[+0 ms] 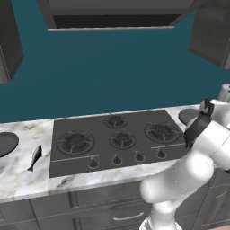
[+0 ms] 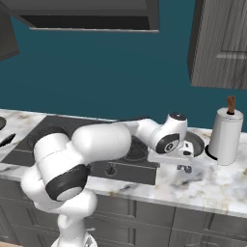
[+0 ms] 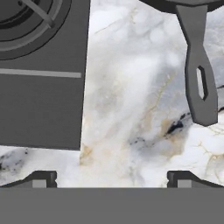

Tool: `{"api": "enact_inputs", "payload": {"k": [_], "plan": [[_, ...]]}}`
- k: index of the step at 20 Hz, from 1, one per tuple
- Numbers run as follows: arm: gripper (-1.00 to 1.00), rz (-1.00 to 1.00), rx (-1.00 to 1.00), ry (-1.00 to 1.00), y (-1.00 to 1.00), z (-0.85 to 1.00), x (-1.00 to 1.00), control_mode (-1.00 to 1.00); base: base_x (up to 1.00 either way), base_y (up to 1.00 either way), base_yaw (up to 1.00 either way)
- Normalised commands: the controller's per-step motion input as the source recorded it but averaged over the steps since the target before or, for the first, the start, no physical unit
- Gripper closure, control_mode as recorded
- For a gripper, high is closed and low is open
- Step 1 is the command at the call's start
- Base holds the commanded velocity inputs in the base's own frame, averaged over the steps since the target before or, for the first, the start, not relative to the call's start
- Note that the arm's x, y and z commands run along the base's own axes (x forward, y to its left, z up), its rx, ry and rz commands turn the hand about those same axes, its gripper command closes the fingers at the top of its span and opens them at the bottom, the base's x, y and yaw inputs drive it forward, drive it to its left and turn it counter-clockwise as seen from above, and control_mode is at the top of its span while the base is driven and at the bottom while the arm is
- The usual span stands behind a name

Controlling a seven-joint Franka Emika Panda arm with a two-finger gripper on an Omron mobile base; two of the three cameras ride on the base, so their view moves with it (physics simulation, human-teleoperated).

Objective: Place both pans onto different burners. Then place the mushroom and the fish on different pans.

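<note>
One dark pan lies on the marble counter right of the cooktop, half hidden behind my hand; it also shows in the left base view, where this pan peeks past the arm. Its handle points toward me, nearer my right fingertip than the left. My gripper hovers low over the counter, open and empty. A second pan sits at the far left. The fish lies on the counter left of the cooktop. The burners are bare. The mushroom is out of view.
A white paper towel roll on its stand rises just right of the near pan. The cooktop edge runs left of my fingers, with knobs along its front. Wall cabinets hang above.
</note>
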Motion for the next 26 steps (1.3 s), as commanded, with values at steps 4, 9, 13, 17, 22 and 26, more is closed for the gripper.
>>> {"api": "enact_inputs", "payload": {"k": [4,9,13,17,22,26], "plan": [[-1.0,0.0,0.0,0.0,-0.42,-0.27,0.29,-1.0,0.0,0.0,0.0],[-1.0,0.0,0.0,0.0,-0.4,-0.18,0.25,-1.0,0.0,0.0,0.0],[-1.0,0.0,0.0,0.0,-0.39,-0.05,0.23,-1.0,0.0,0.0,0.0],[-1.0,0.0,0.0,0.01,-0.36,-0.01,0.22,-1.0,0.0,0.0,0.0],[-1.0,0.0,0.0,0.01,-0.32,-0.04,0.27,-1.0,0.0,0.0,0.0],[-1.0,0.0,0.0,0.0,-0.3,-0.21,0.24,-1.0,0.0,0.0,0.0]]}}
